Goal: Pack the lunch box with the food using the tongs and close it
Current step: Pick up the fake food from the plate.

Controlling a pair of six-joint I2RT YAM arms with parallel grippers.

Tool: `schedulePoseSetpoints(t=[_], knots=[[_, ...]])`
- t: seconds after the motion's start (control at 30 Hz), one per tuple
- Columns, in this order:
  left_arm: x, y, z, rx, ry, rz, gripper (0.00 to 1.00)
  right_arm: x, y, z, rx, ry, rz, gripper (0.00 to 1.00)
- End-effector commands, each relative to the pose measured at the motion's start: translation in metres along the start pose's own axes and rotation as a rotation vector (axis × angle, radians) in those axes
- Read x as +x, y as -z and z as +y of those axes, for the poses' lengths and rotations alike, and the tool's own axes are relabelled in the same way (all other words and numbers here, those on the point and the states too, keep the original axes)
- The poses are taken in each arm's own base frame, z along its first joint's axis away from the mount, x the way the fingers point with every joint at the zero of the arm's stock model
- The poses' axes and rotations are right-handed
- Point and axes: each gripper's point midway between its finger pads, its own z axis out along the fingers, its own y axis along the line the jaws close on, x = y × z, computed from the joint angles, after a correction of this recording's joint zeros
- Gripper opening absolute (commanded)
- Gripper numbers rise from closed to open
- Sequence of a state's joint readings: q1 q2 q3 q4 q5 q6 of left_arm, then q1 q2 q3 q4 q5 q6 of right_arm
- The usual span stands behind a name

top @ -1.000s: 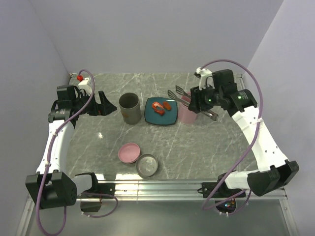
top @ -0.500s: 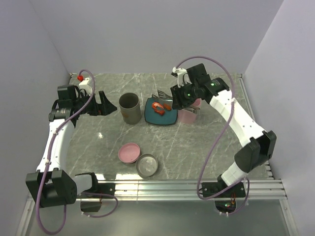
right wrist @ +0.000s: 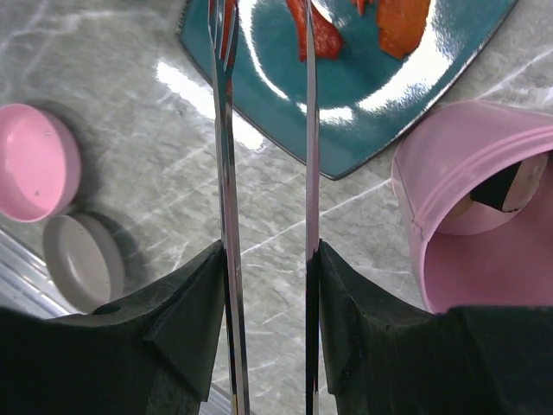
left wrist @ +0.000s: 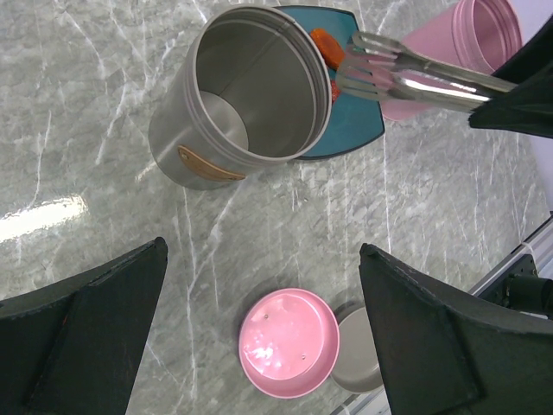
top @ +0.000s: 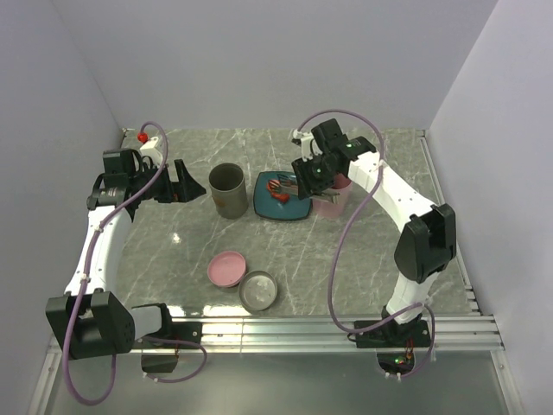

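My right gripper (top: 313,177) (right wrist: 268,259) is shut on the silver tongs (right wrist: 226,173) (top: 285,181), one arm against each finger. The tong tips hang over the teal plate (top: 289,207) (right wrist: 285,78), close to the red and orange food (top: 278,192) (right wrist: 324,35). The tips stand apart. The lunch box stands in parts: a grey round can (top: 226,188) (left wrist: 186,138) left of the plate, empty inside, and a pink can (top: 333,203) (right wrist: 484,225) on the plate's right. My left gripper (top: 177,181) (left wrist: 262,251) is open and empty, left of the grey can.
A pink lid (top: 227,267) (left wrist: 289,343) and a grey lid (top: 259,290) (left wrist: 359,350) lie side by side near the table's front edge. The right arm reaches over the pink can. A white fitting with a red knob (top: 143,138) sits at the back left corner.
My right arm has swung left with the tongs, from beyond the pink can to over the plate. The left arm has not moved.
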State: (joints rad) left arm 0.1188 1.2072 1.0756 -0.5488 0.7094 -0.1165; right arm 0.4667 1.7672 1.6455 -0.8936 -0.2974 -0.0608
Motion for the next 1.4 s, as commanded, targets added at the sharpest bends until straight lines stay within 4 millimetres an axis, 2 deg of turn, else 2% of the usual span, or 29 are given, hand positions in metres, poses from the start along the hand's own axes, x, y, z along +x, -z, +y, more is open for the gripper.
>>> schedulePoseSetpoints(t=[0.0, 0.23, 0.57, 0.73, 1.0, 1.1, 1.37], knots=[[-0.019, 0.005, -0.008, 0.017, -0.051, -0.047, 0.99, -0.006, -0.009, -0.009, 0.033, 0.008, -0.024, 0.5], [-0.019, 0.005, -0.006, 0.007, -0.051, -0.046, 0.99, 0.007, -0.028, -0.017, 0.048, 0.011, 0.021, 0.5], [-0.017, 0.005, -0.006, 0.009, -0.052, -0.044, 0.99, 0.02, -0.044, -0.02, 0.043, 0.011, 0.056, 0.5], [-0.016, 0.005, -0.006, 0.009, -0.054, -0.043, 0.99, 0.025, -0.042, -0.022, 0.055, 0.006, 0.06, 0.51], [-0.015, 0.004, -0.006, 0.013, -0.051, -0.044, 0.99, 0.012, -0.029, -0.034, 0.129, 0.013, -0.013, 0.51], [-0.015, 0.005, -0.006, 0.012, -0.048, -0.045, 0.99, 0.009, -0.029, -0.033, 0.124, 0.014, -0.018, 0.52], [-0.014, 0.004, -0.006, 0.013, -0.046, -0.043, 0.99, 0.019, -0.036, -0.025, 0.066, 0.009, 0.031, 0.51]])
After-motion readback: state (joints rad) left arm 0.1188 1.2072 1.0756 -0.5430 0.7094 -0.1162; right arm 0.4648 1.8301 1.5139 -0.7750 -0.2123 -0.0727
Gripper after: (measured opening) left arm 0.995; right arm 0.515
